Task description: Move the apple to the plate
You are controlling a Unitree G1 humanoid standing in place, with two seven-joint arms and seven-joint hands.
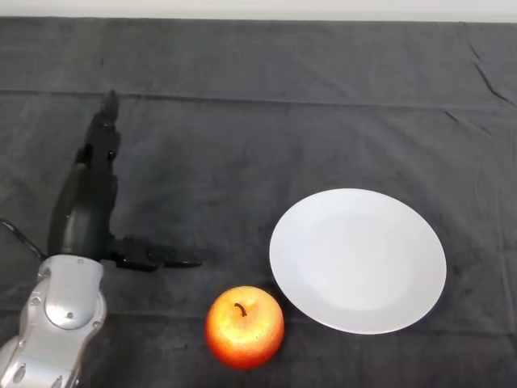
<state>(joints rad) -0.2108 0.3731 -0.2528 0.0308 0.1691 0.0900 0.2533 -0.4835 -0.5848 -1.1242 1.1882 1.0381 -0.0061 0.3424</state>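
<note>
One apple [244, 326], one plate [358, 260], one hand [87, 206] in view. All on a table covered with a dark cloth [266, 105].

The apple is red with yellow-orange patches, stem up, sitting on the cloth near the front edge, roughly centre. It is not on the plate: it lies just beside the plate's lower-left rim, close but whether it touches the rim is hard to tell. The plate is white, round, nothing on it, to the right of centre.

The left hand is on the left side, its silver-grey arm [56, 319] coming in from the lower-left corner. Hand is spread wide, holding nothing: the fingers [105, 133] stretch straight away toward the far side of the table, the thumb [157, 259] sticks out sideways to the right, pointing toward the plate side.

The apple is to the right of the hand and nearer the front, apart from it. The thumb tip is the closest part, ending up and left of the apple with bare cloth between. No contact between hand and apple.
</note>
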